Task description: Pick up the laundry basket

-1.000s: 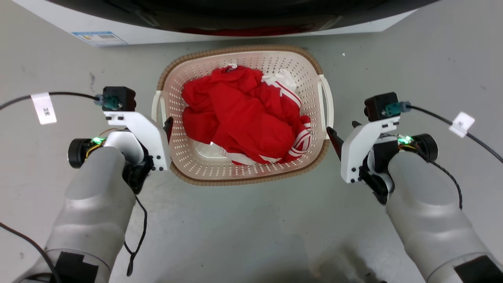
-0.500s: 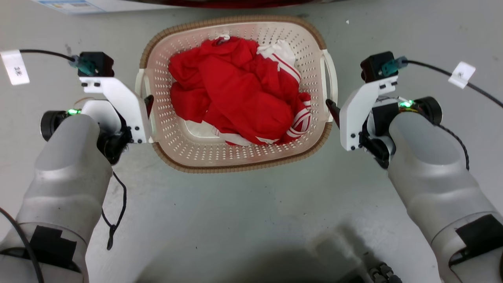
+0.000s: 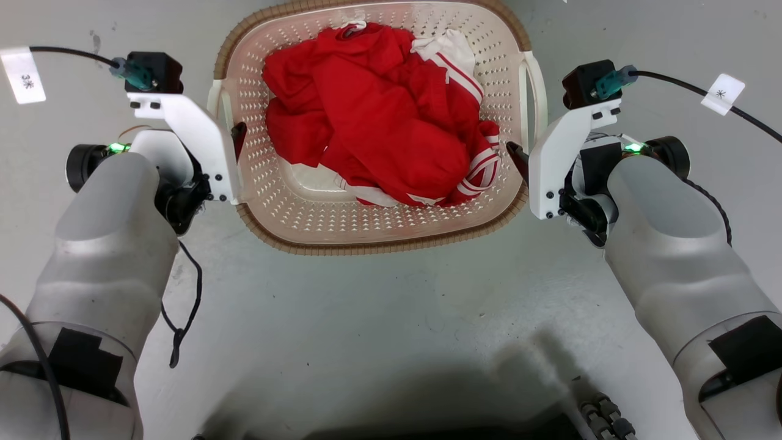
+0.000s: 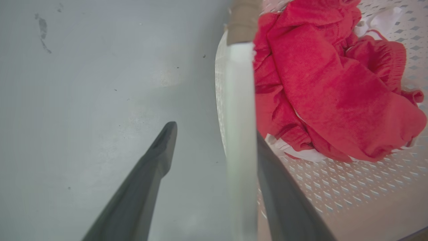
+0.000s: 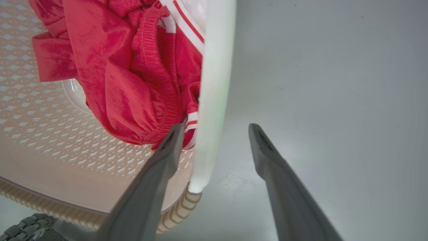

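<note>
The laundry basket (image 3: 379,245) is cream-white and perforated, with a brown woven-look rim, and holds crumpled red and white clothes (image 3: 379,116). My left gripper (image 3: 229,131) is at its left handle (image 3: 214,98). In the left wrist view the white handle (image 4: 239,100) runs between the fingers of the open left gripper (image 4: 214,129), close against the finger on the basket side. My right gripper (image 3: 522,153) is at the right handle (image 3: 537,79). The right wrist view shows that handle (image 5: 214,83) between the spread fingers of the open right gripper (image 5: 215,126), one finger inside the basket and one outside.
The basket is on a grey floor (image 3: 391,318). Black cables with white tags (image 3: 721,95) trail from both wrists. A dark part of my base (image 3: 550,421) shows at the bottom edge.
The whole head view has shifted: the washing machine's front has left the top edge and the basket looks larger. Both grippers stay open beside the basket's handles.
</note>
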Robot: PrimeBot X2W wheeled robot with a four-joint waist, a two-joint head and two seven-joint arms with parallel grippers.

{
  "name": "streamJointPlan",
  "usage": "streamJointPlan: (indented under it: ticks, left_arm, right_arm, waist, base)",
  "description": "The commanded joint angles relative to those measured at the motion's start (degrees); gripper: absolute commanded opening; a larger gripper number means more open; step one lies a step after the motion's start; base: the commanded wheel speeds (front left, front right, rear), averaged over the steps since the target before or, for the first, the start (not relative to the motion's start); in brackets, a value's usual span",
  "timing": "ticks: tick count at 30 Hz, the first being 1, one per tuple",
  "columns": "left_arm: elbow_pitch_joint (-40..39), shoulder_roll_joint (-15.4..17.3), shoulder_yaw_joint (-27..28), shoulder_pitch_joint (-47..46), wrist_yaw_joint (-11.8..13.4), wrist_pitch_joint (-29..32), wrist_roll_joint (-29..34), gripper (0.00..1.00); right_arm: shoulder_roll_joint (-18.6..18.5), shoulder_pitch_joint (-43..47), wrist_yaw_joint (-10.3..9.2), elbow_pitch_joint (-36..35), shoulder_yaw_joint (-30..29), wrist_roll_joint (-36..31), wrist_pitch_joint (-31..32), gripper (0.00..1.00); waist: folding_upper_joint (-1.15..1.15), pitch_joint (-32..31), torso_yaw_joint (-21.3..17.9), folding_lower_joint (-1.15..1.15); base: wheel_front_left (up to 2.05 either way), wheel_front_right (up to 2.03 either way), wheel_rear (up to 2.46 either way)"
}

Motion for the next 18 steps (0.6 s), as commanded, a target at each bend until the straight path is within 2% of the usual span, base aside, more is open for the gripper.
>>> streamJointPlan:
  ticks: [1,9,10,11,12,13,18]
  left_arm:
    - [0.3,-0.5,-0.2,-0.7,0.0,-0.3,-0.3,1.00]
    - [1.1,-1.0,-2.6,-1.7,0.0,0.1,-2.9,1.00]
    - [1.2,-0.9,-2.8,-1.8,0.0,0.4,-3.3,1.00]
    - [1.2,-1.0,-3.0,-1.8,0.0,0.6,-3.7,0.65]
    - [1.2,-0.9,-3.2,-2.0,0.0,0.6,-4.1,0.38]
    - [1.2,-0.9,-3.4,-2.1,0.0,0.7,-4.5,0.00]
    - [1.3,-0.7,-4.8,-2.0,0.0,1.0,-6.1,0.00]
  right_arm:
    - [0.1,-1.1,-0.04,0.2,0.3,0.5,0.1,1.00]
    - [0.1,-1.8,-0.04,1.1,2.2,2.9,-0.2,1.00]
    - [0.1,-2.0,-0.04,1.2,2.4,3.0,-0.2,0.95]
    - [0.1,-2.0,-0.04,1.3,2.5,3.5,0.2,0.88]
    - [0.1,-2.0,-0.04,1.4,2.5,4.0,0.4,0.20]
    - [0.1,-2.2,-0.04,1.5,2.6,4.3,0.4,0.00]
    - [-0.1,-2.1,-0.05,1.8,4.0,5.7,0.9,0.00]
  waist:
    - [0.00,0.2,0.1,-0.01]
    - [0.00,1.0,0.5,-0.01]
    - [0.00,1.1,0.5,-0.01]
    - [0.00,1.2,0.5,-0.01]
    - [0.00,1.3,0.5,-0.01]
    - [0.00,1.4,0.5,-0.01]
    - [0.00,1.2,0.5,-0.01]
  base:
    - [0.00,0.00,0.00]
    - [0.00,0.00,0.00]
    - [0.00,0.00,0.00]
    - [0.00,0.00,0.00]
    - [0.00,0.00,0.00]
    - [0.00,0.00,0.00]
    - [0.00,0.00,0.00]
